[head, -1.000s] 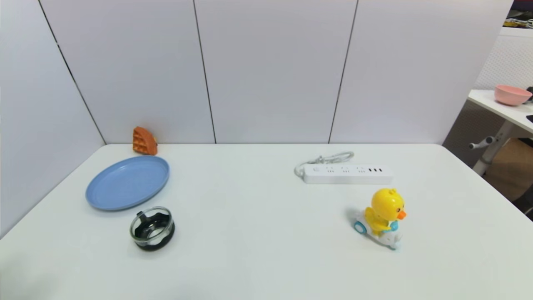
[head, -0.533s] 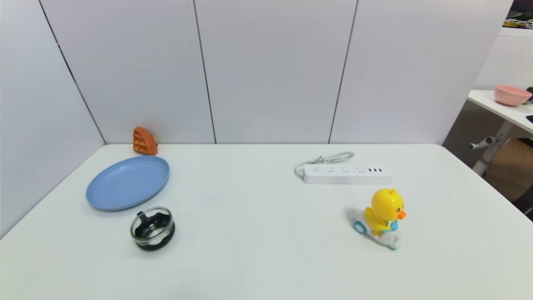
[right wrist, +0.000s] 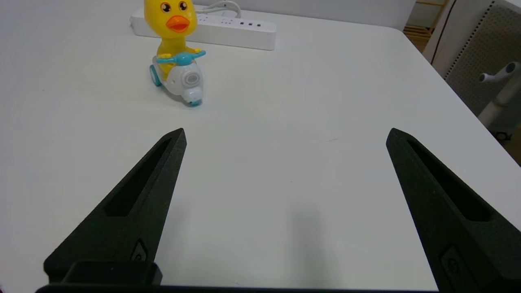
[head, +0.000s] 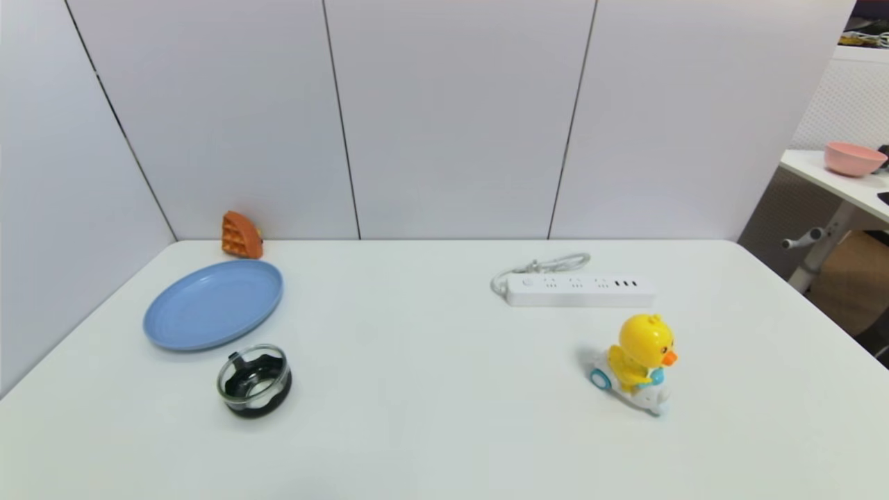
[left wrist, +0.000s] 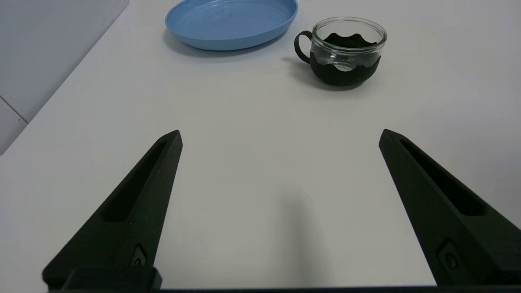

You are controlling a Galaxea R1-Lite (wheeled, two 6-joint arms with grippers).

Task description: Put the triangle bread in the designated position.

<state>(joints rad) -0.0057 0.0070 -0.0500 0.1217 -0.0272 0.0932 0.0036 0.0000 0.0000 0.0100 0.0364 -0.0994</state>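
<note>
We find no readable writing, label, brand, number or sign in any view. The white power strip (head: 580, 289) on the surface (head: 430, 389) shows only socket slots and a round button, without legible marking. The duck toy (right wrist: 176, 49), blue plate (left wrist: 232, 22) and glass cup (left wrist: 346, 51) carry no lettering either.

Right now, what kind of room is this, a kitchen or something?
Probably a robot test bench, not a kitchen: a bare white table boxed in by plain panels, with a toy duck and power strip.
</note>
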